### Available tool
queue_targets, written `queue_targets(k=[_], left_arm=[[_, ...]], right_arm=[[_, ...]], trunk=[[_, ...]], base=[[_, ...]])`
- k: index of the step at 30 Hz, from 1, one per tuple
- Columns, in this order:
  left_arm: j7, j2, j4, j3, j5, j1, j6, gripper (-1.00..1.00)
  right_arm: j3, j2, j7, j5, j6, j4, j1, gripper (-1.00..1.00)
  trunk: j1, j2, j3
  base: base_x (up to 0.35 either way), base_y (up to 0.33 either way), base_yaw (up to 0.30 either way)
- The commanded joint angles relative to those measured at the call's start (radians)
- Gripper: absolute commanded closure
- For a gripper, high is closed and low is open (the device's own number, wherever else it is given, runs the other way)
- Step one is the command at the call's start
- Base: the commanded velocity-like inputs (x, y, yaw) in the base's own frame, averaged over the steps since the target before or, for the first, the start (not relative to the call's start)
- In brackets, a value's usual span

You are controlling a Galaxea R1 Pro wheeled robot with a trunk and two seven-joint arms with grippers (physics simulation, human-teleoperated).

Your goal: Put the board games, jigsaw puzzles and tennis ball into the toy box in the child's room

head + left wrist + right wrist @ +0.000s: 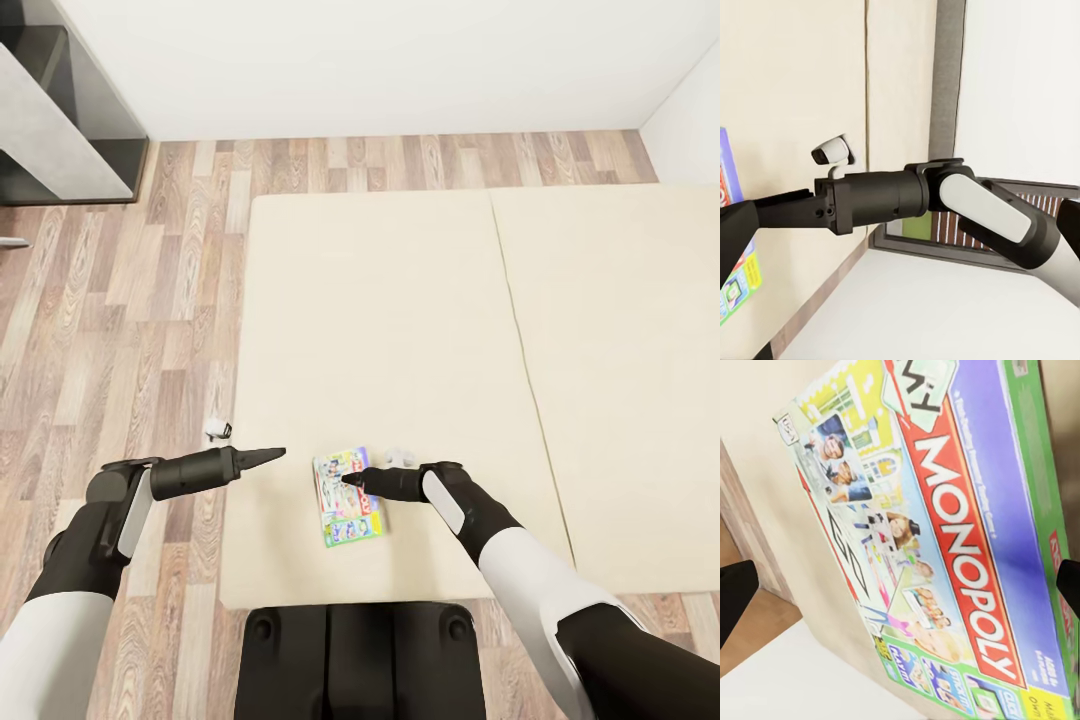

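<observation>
Head view: board game (pixel 346 497) under right hand (pixel 352 479).

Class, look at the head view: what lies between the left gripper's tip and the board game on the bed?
Only bare cream mattress: the head view shows nothing on the bed between the left gripper and the board game.
</observation>
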Motion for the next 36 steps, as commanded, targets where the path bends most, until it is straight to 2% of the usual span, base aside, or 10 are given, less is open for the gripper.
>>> queue_targets(k=[1, 36], left_arm=[[-0.002, 0.0, 0.0, 0.0, 0.002, 0.0, 0.01, -1.0], [-0.002, 0.0, 0.0, 0.0, 0.002, 0.0, 0.01, -1.0]], right_arm=[[0.002, 0.0, 0.001, -0.001, 0.004, 0.0, 0.0, -1.0], [0.002, 0.0, 0.001, -0.001, 0.003, 0.0, 0.0, -1.0]], trunk=[[0.001, -0.002, -0.001], [0.001, -0.002, -0.001]], base=[[-0.022, 0.019, 0.0], [-0.001, 0.018, 0.0]])
